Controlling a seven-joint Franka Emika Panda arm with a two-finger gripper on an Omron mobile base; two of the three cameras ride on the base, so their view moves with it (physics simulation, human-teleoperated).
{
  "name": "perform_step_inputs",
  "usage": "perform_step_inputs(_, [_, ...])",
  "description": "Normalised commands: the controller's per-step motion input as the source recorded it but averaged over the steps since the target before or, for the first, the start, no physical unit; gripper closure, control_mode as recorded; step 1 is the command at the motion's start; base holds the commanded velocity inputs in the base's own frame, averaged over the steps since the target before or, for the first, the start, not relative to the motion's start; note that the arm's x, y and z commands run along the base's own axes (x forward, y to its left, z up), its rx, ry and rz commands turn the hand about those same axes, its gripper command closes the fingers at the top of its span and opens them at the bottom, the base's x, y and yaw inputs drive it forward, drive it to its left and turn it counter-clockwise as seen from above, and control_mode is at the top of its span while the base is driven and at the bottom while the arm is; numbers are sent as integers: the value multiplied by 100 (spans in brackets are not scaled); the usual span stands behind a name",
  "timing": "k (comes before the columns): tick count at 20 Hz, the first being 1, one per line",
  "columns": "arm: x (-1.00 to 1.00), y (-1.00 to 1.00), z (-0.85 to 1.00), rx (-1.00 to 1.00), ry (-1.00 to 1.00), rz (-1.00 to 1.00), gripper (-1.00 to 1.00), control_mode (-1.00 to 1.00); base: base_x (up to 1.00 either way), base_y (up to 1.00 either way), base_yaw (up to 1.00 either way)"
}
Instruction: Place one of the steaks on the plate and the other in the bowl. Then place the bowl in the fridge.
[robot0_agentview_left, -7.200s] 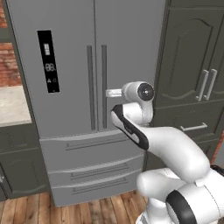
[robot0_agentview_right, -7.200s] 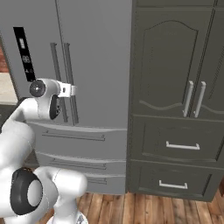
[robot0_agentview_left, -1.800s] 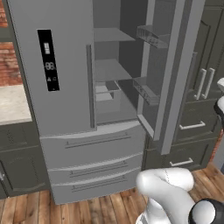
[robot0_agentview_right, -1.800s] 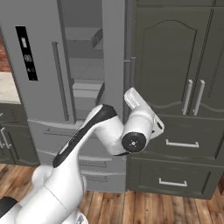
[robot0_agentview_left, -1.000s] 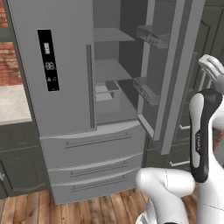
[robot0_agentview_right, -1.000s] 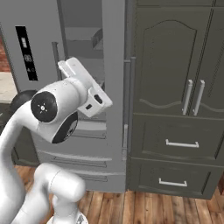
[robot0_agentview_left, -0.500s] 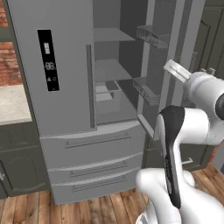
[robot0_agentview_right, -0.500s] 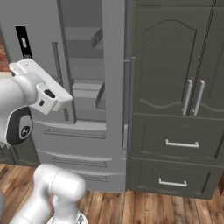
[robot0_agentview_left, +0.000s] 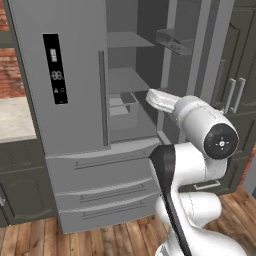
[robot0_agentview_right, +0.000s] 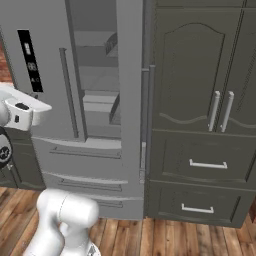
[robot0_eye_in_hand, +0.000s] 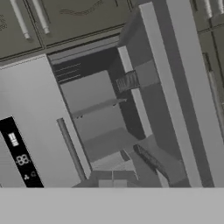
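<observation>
The fridge (robot0_agentview_left: 75, 100) stands straight ahead, tall and grey. Its left door is shut and carries the black display panel (robot0_agentview_left: 54, 67). Its right door (robot0_agentview_left: 192, 65) is swung wide open, baring the grey shelves (robot0_agentview_left: 125, 80). My gripper (robot0_agentview_left: 150, 96) hovers in front of the open half at mid height, shut on nothing and touching nothing. The right base view has it at the far left (robot0_agentview_right: 46, 107). In the hand view the fingertips (robot0_eye_in_hand: 113, 184) sit together, and the fridge's inside (robot0_eye_in_hand: 100, 113) appears rolled. The steaks, the plate and the bowl are out of view.
Dark grey cabinets (robot0_agentview_right: 200, 100) with paired handles rise right of the fridge, just behind the open door. Three fridge drawers (robot0_agentview_left: 100, 175) lie below the doors. A pale counter (robot0_agentview_left: 15, 120) and brick wall sit at the left. The floor (robot0_agentview_left: 100, 240) is wood.
The right fridge door, shut in the oldest frames, stands open. Over the last second my arm has swung from the right side leftward, and the hand now faces the fridge's inside.
</observation>
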Motion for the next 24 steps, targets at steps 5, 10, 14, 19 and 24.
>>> perform_step_inputs(5, [4,64,-52,-31,-7,20,100,-100,0,0,0])
perform_step_inputs(10, [44,29,-31,-28,-11,3,-100,-100,0,0,0])
perform_step_inputs(14, [50,1,-22,-5,-3,0,-100,-100,0,0,0])
perform_step_inputs(19, [56,2,-38,0,-1,1,-100,-100,0,0,0])
perform_step_inputs(24, [76,10,-17,0,0,3,-100,-100,0,0,0])
